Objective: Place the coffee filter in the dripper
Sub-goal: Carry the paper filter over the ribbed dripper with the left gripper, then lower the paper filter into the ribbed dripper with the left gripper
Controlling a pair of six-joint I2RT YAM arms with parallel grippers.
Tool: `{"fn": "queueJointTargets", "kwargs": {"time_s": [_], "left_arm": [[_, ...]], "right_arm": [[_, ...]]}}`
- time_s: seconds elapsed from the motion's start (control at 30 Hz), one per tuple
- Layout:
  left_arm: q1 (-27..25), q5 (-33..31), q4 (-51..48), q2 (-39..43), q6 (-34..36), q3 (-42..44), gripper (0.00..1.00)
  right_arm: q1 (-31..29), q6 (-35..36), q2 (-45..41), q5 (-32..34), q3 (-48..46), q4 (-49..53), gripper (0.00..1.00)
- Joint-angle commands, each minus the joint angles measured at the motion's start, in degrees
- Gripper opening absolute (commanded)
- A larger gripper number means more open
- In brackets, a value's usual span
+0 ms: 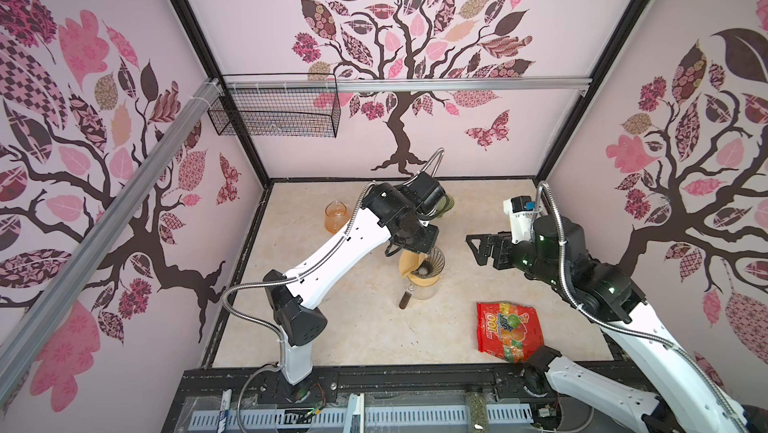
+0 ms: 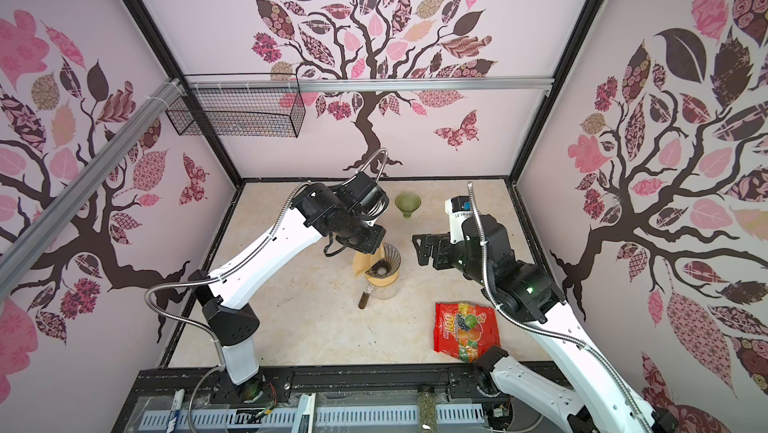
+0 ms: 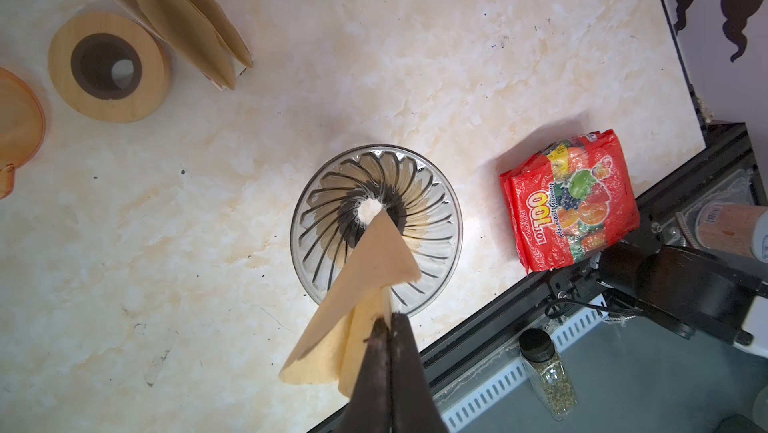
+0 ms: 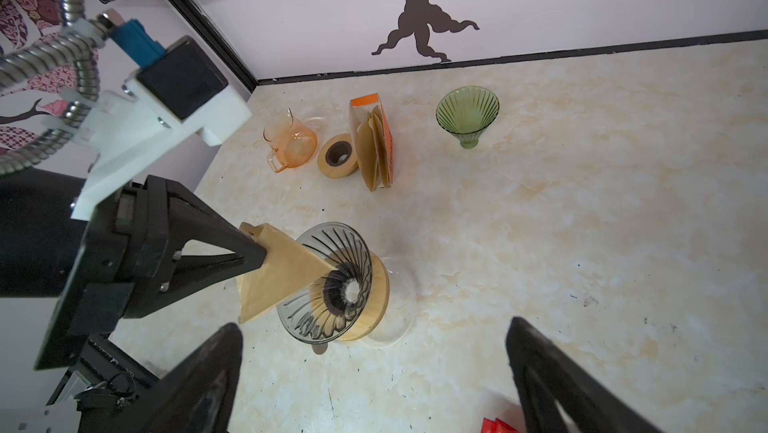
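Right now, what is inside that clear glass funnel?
Only the pointed tip of the brown paper filter, pinched by the left gripper, reaches into the dripper. Its ribbed walls are otherwise bare. The filter hides whether its tip touches glass.

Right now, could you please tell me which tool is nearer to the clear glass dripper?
Left. The left tool hangs beside the rim of the clear glass dripper, shut on the coffee filter pointing into it; the right tool stands open, farther off.
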State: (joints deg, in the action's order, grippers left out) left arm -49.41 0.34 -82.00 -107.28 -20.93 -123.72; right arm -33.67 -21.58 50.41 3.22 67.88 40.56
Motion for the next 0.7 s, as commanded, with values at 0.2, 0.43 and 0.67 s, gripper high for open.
{"fn": "queueJointTargets", "kwargs": {"time_s": [0.2,0.43,0.67], "left_arm": [[-1.30,-0.69,-0.57,-3.29,0.80,-2.92,0.00],[-1.88,0.27,-0.15,-5.25,0.89,-3.18,0.00],[-2.70,1.31,0.84,-6.71,0.45,-3.19,0.00]], "right_arm": [[0.02,1.28,-0.23,-0.10,-0.27,-0.22,1.00],[0.05,1.21,-0.42,-0.59,-0.68,-0.17,1.00],[0.01,1.18,-0.73,-0.68,-1.25,-0.08,1.00]]}}
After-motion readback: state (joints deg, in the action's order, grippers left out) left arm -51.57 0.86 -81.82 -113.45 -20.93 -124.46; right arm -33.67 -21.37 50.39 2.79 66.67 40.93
